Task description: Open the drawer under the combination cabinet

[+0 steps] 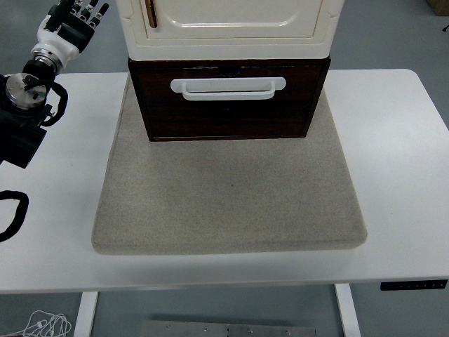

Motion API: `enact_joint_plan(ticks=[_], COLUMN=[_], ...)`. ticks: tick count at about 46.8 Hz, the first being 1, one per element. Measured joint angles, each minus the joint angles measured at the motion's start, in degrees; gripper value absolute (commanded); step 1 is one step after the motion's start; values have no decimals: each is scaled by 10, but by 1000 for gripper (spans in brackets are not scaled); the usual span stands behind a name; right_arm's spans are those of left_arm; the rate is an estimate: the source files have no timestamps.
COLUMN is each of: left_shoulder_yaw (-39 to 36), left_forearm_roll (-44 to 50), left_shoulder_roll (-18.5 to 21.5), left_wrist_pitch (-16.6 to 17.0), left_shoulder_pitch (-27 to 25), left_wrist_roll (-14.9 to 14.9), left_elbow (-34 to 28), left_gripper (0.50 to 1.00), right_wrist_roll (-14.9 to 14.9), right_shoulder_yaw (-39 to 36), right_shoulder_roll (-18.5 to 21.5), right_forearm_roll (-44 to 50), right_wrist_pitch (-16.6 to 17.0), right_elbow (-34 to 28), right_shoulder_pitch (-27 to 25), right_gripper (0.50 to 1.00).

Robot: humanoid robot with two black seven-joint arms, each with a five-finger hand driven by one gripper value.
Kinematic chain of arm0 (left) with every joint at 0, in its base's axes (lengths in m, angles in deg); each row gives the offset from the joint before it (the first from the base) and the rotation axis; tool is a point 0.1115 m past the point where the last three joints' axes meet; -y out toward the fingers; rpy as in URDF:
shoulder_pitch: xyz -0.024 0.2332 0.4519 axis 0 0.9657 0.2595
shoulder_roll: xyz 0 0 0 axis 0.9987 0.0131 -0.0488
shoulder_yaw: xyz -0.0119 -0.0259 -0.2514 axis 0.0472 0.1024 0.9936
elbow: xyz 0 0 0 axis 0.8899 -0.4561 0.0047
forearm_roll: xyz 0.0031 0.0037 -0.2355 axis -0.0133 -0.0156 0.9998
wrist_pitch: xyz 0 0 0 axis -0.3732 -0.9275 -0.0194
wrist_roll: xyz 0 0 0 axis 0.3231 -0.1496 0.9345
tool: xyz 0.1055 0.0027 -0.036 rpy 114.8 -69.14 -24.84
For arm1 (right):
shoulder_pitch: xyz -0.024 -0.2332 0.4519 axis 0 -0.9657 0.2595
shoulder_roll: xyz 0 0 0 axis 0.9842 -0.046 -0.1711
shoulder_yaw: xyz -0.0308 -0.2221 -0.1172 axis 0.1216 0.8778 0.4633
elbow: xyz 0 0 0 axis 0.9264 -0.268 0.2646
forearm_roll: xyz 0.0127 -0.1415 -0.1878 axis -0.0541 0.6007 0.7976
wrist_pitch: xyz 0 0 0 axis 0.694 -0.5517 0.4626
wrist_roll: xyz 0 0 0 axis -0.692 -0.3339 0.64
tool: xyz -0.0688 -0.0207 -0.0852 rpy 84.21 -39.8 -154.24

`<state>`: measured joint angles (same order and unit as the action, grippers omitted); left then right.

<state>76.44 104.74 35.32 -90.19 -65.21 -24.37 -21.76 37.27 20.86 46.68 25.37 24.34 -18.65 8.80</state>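
1. Nearest me, along the desk's (393, 210) near edge, nothing of mine touched the surface; a black cable loop (12, 214) on my left arm hung over the desk's left side.
2. A grey mat (224, 203) covered the middle of the desk, running from close to the near edge back under the cabinet.
3. The drawer (228, 119), dark brown with a white bar handle (228, 88) across its front, sat on the far part of the mat, centred between the desk's left and right edges. Its front appeared pushed in, about flush with the cabinet above.
4. The cream cabinet (228, 28) stood directly on top of the drawer, with a copper-coloured handle (150, 12) upright on its door, towards the left.
5. I could read no brand, label or writing on any of it.
6. My left hand (74, 21) was raised over the desk's far-left corner, well apart from the drawer and touching nothing. Its fingers (91, 10) were stretched out and slightly apart, pointing away from me, and they held nothing.
7. My left wrist and forearm (28, 91) came in from the left edge, angled up towards that corner.
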Motion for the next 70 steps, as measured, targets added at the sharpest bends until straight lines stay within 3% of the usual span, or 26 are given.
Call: enact_joint_plan(ticks=[55,70], left_shoulder_yaw=[0,-26], left_forearm_roll=[0,-2], left_shoulder_roll=[30,102], left_wrist_pitch=[3,8], left_shoulder_pitch=[-18,-103], left_wrist_roll=[1,0], left_elbow=[6,1], left_gripper=[1000,1000], right_wrist_roll=[0,0], right_shoulder_yaw=[0,0], right_shoulder_roll=[0,0], right_forearm_roll=[0,0], right_wrist_pitch=[0,0], right_elbow=[0,0], right_shoulder_pitch=[0,0], right_gripper=[928,926])
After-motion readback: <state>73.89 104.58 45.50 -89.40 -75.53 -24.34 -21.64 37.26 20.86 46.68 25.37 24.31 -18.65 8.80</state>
